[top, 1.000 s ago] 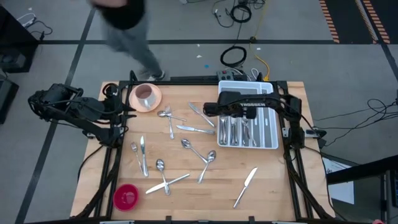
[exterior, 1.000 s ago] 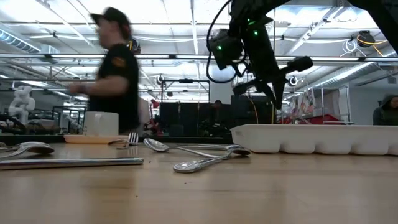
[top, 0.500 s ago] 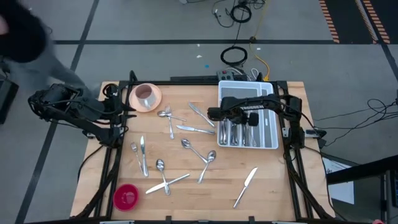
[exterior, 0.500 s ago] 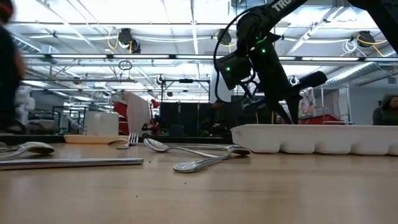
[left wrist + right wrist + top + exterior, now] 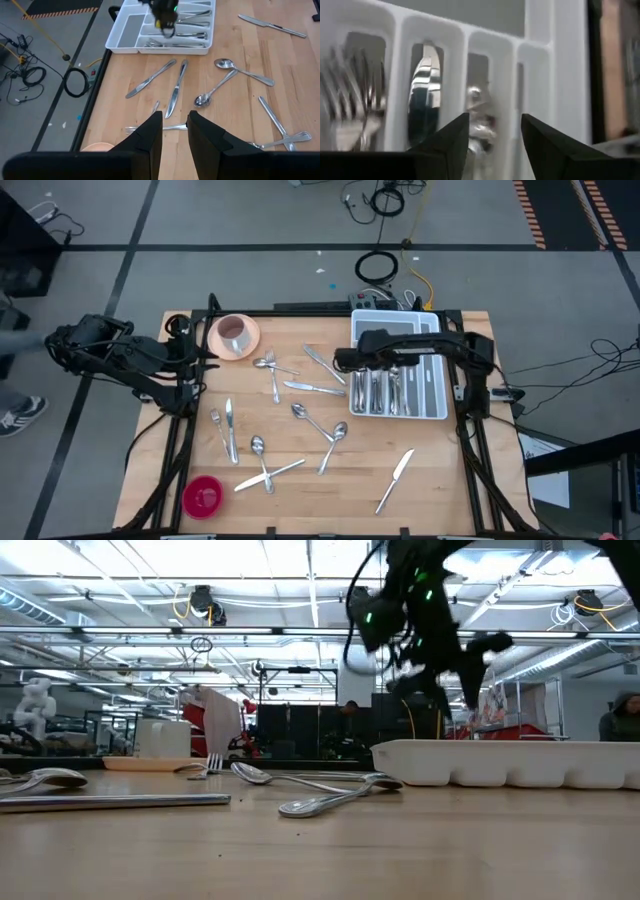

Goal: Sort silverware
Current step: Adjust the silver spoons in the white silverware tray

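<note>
Silverware lies scattered over the wooden table: spoons (image 5: pixel 305 416), a fork (image 5: pixel 216 420) and knives (image 5: pixel 396 477), each lying flat. More pieces lie sorted in the white compartmented tray (image 5: pixel 444 380) at the far right. My right gripper (image 5: pixel 495 131) hangs open just above the tray's left compartments (image 5: pixel 362 366), pointing steeply down. Nothing is between its fingers. In the low view it stands clear above the tray wall (image 5: pixel 445 680). My left gripper (image 5: pixel 175 122) waits raised at the table's left edge (image 5: pixel 205 360), its fingers a narrow gap apart and holding nothing.
A white cup on its pink saucer (image 5: pixel 236 334) stands at the far left corner. A red dish (image 5: pixel 203 496) sits at the near left. Crossed spoons and a knife (image 5: pixel 265 472) lie near the front. Bare wood shows right of the lone knife and below the tray.
My right gripper sank until its fingers went down behind the tray's wall, then rose again above the tray, rolling its wrist on the way. A person beyond the table's far left has walked off to the left.
</note>
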